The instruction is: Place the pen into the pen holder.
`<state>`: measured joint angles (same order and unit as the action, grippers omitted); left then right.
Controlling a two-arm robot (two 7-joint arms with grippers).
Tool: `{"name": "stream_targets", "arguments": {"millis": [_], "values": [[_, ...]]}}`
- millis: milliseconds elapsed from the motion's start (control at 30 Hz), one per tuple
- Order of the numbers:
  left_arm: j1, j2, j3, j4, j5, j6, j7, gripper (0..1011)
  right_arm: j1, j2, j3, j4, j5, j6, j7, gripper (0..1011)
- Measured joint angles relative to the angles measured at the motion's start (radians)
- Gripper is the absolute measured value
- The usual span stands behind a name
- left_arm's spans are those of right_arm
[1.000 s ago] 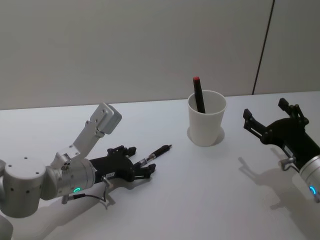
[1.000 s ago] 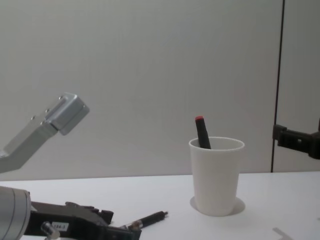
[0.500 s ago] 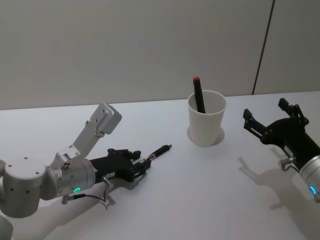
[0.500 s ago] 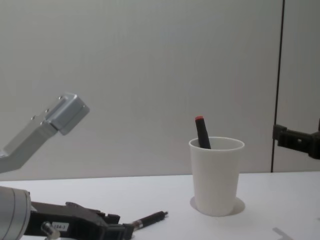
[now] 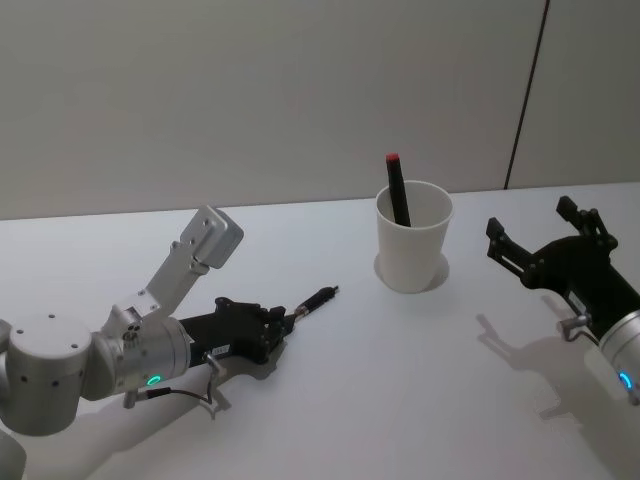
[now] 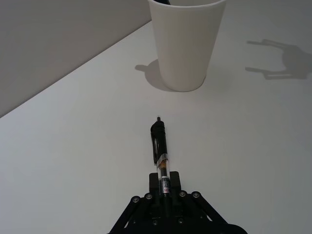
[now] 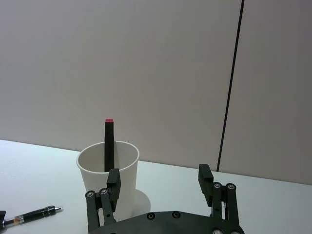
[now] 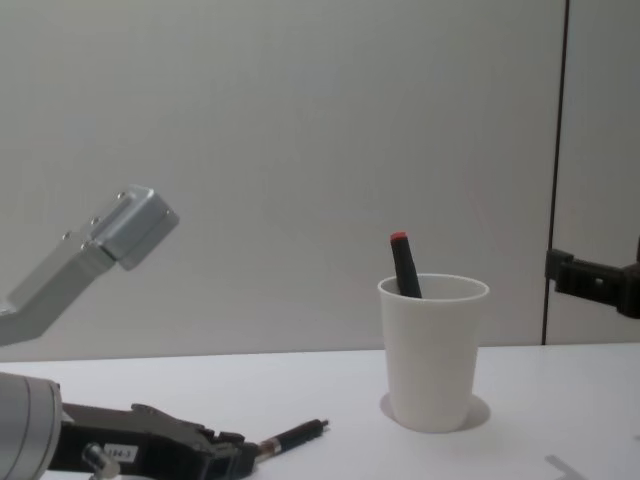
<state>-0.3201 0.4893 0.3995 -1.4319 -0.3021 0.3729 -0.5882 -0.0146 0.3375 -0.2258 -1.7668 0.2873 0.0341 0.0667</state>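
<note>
A black pen with a clear section lies low over the white table, its push-button end pointing toward the pen holder. My left gripper is shut on the pen's clear front part; the left wrist view shows the pen sticking out ahead of the left gripper toward the white cup. A black marker with a red tip stands inside the cup. My right gripper hovers open to the right of the cup, holding nothing.
The table is bare between the pen and the cup and in front of them. A grey wall rises right behind the table's far edge. The left arm's silver link angles up above the left gripper.
The left gripper's fingers, spread around the pen's front part a second ago, have closed on it. The pen has shifted slightly back toward the left arm. The right arm has stayed still.
</note>
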Motion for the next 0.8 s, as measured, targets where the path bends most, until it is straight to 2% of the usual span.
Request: {"name": "stream_targets", "arguments": {"millis": [300,433,567,800], "values": [[0.000,0.000,0.000,0.000,-0.002,-0.001,0.000,121,0.000,0.000,0.000,0.000,0.000,0.000,0.000,1001],[0.004,0.000,-0.001,-0.001,-0.018,-0.007,0.012,121,0.000,0.000,0.000,0.000,0.000,0.000,0.000,1001],[0.012,0.002,-0.006,-0.005,-0.049,-0.021,0.040,121,0.000,0.000,0.000,0.000,0.000,0.000,0.000,1001],[0.039,0.010,-0.024,-0.032,-0.140,-0.070,0.123,121,0.000,0.000,0.000,0.000,0.000,0.000,0.000,1002]]}}
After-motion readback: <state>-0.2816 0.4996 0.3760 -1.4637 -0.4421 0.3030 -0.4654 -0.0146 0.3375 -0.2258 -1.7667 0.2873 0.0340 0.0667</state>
